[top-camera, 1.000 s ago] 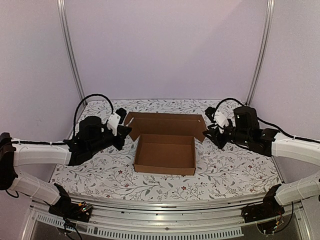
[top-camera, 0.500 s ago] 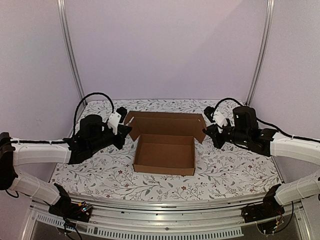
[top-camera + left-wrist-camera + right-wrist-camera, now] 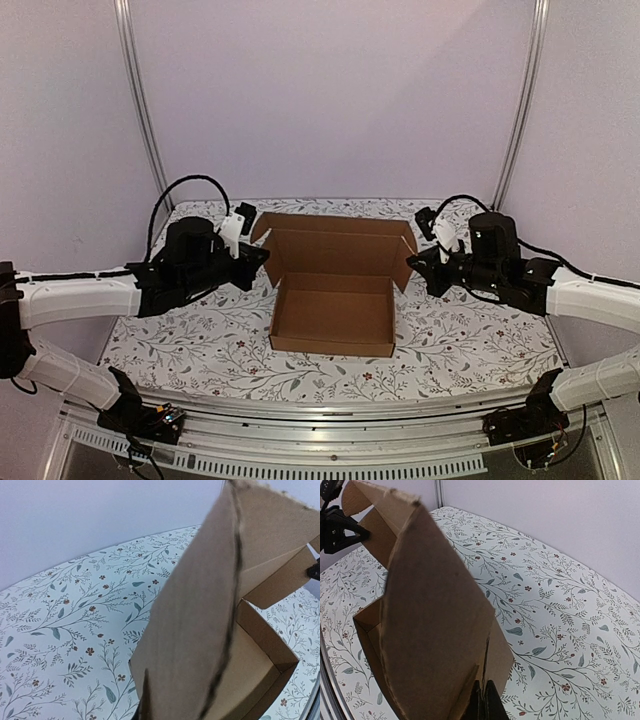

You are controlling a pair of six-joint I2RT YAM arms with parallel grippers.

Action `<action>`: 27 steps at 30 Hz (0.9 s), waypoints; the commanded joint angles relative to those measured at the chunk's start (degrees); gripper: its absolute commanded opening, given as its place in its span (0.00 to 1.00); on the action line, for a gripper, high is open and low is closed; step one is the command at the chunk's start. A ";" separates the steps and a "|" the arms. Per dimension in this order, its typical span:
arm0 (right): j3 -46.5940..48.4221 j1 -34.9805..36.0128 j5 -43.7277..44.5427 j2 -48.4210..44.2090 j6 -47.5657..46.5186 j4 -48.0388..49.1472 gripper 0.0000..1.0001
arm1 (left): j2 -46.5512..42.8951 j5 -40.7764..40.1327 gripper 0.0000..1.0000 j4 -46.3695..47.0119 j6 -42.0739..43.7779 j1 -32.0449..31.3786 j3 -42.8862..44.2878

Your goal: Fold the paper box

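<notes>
Middle of the table: the paper box (image 3: 332,312) sat as a shallow brown tray, open at the top, with its lid standing up along the far wall.
Lid: it was raised nearly upright, and a side flap at each end angled out toward an arm.
Left claw (image 3: 258,257): it was at the lid's left flap. In the left wrist view the cardboard (image 3: 200,630) ran down into the fingers, clamped on the flap's edge.
Right claw (image 3: 414,262): it was at the lid's right flap. In the right wrist view the flap (image 3: 435,620) was pinched between dark fingertips (image 3: 489,702) at the bottom of the picture.
Surface: the tablecloth (image 3: 200,340) was white, printed with leafy sprigs and small flowers, and lay flat.
Room: pale lilac walls (image 3: 330,100) closed the back and both sides, with a metal post (image 3: 140,100) at the far left corner and another (image 3: 525,100) at the far right.
Edges: a metal rail (image 3: 330,420) ran along the near edge. The tray's front wall sat well back from it, and the lid stood near the cloth's far edge.
Open room: cloth showed on both sides of the tray, partly under the forearms, and between its front wall and the rail.
</notes>
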 commanded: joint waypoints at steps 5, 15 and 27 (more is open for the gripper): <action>4.38 3.19 0.53 -0.91 10.13 0.38 0.00 | 3.89 5.42 0.00 -9.79 -10.25 -2.47 6.42; 10.18 6.97 6.78 0.44 15.05 -4.73 0.00 | 6.70 7.35 0.00 -15.58 -12.99 -3.86 11.97; 12.90 8.63 10.60 4.89 21.32 -6.50 0.00 | 7.33 5.69 0.00 -16.34 -13.71 -5.82 11.71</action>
